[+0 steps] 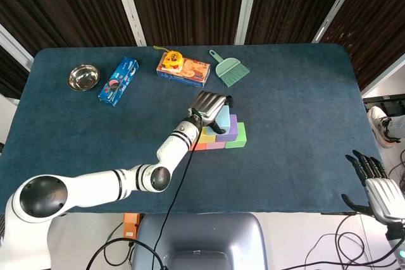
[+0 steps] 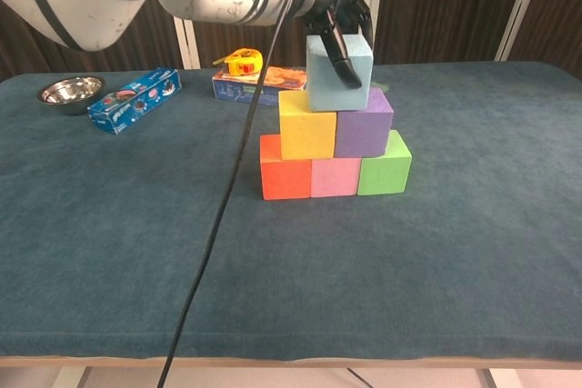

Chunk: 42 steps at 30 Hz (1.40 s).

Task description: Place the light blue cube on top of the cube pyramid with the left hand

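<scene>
Bright, even indoor light; both views sharp and usable.

Head view: light falls from above, so the table (image 1: 297, 112) reads evenly lit, with only a thin shadow at 3 o'clock of the cube pyramid (image 1: 223, 137); the steel bowl (image 1: 83, 77) carries a small glare spot. Straight edges bow slightly toward the corners. Chest view: the near arm at 11 o'clock is soft and pale, while the slatted backdrop stays dark.
</scene>
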### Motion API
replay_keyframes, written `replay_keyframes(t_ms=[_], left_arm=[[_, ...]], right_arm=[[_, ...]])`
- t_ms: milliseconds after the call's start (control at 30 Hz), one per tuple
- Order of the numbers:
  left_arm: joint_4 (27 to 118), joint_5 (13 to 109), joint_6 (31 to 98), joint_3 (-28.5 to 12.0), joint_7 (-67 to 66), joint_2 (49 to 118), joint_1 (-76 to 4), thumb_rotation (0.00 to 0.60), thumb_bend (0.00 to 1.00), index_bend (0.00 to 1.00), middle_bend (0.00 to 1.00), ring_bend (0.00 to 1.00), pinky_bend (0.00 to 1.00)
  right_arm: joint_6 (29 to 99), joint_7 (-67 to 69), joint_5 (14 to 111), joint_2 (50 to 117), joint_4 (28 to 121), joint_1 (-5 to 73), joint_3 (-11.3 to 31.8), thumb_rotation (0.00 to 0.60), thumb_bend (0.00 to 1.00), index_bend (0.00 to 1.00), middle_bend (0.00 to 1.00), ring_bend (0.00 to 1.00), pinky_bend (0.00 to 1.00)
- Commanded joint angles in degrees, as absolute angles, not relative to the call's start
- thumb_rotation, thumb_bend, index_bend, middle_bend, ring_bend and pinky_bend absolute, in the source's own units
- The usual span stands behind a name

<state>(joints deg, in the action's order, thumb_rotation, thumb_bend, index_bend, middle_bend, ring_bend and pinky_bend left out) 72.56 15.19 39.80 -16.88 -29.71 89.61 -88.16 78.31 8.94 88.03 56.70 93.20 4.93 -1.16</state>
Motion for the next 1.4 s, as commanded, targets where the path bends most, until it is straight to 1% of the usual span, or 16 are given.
replay_keyframes(t_ms=[33,133,167,300,400,833,1000,1033,1100,1167,1267,1400], left_arm=[[72.41,15.23,39.86,-16.78,-29.73,89.7,-88.21,0.6,0.3,0.37,0.56,0.47,0.5],[71.92,15.0,39.92,-16.45,-29.88,89.84,-88.26,0.6,0.28,0.37,0.56,0.46,0.48],[71.85,14.89,39.95,-16.42,-29.88,89.82,-88.29,0.6,0.26,0.36,0.56,0.45,0.46],[72.28,15.21,40.41,-15.54,-30.93,89.52,-88.59,0.599,0.12,0.32,0.53,0.39,0.36],[72.69,15.19,41.04,-15.43,-31.14,89.61,-88.62,0.564,0.07,0.31,0.51,0.36,0.33],[74.91,14.41,42.8,-15.82,-31.57,88.39,-88.52,0.545,0.06,0.29,0.51,0.36,0.33],[74.76,15.15,42.18,-15.96,-30.98,88.46,-88.14,0.54,0.05,0.29,0.48,0.33,0.32],[74.82,15.16,41.71,-16.0,-30.72,88.41,-88.02,0.545,0.05,0.29,0.48,0.33,0.32],[74.87,15.01,40.79,-15.95,-30.45,88.26,-87.93,0.577,0.05,0.28,0.47,0.32,0.32],[74.6,15.34,40.1,-15.74,-30.34,88.3,-87.93,0.597,0.05,0.28,0.46,0.32,0.31],[73.71,17.39,39.86,-15.04,-30.35,88.84,-87.86,0.6,0.05,0.28,0.46,0.32,0.28],[72.82,20.02,40.16,-14.86,-29.81,89.73,-87.65,0.6,0.05,0.28,0.46,0.31,0.27]], right_arm=[[78.36,8.97,88.05,56.69,93.2,4.92,-1.15,0.6,0.21,0.0,0.0,0.0,0.0],[78.43,9.12,88.02,56.62,93.2,4.87,-1.13,0.6,0.21,0.0,0.0,0.0,0.0],[78.41,9.14,87.98,56.62,93.18,4.87,-1.12,0.6,0.21,0.0,0.0,0.0,0.0],[77.91,8.56,87.59,56.61,93.36,4.96,-1.15,0.6,0.21,0.0,0.0,0.0,0.0],[77.9,8.29,87.45,56.68,93.47,4.94,-1.11,0.6,0.21,0.0,0.0,0.0,0.0],[77.56,7.63,87.39,56.87,93.74,5.11,-1.07,0.6,0.21,0.0,0.0,0.0,0.0],[77.57,7.66,87.35,56.85,93.77,5.12,-1.02,0.6,0.21,0.0,0.0,0.0,0.0],[77.55,7.69,87.28,56.83,93.77,5.13,-0.99,0.6,0.21,0.0,0.0,0.0,0.0],[77.54,7.71,87.19,56.83,93.74,5.11,-0.97,0.6,0.21,0.0,0.0,0.0,0.0],[77.56,7.77,87.19,56.82,93.75,5.1,-0.97,0.6,0.21,0.0,0.0,0.0,0.0],[77.58,7.76,87.23,56.8,93.79,5.08,-0.99,0.6,0.21,0.0,0.0,0.0,0.0],[77.57,7.67,87.15,56.79,93.79,5.05,-0.98,0.6,0.21,0.0,0.0,0.0,0.0]])
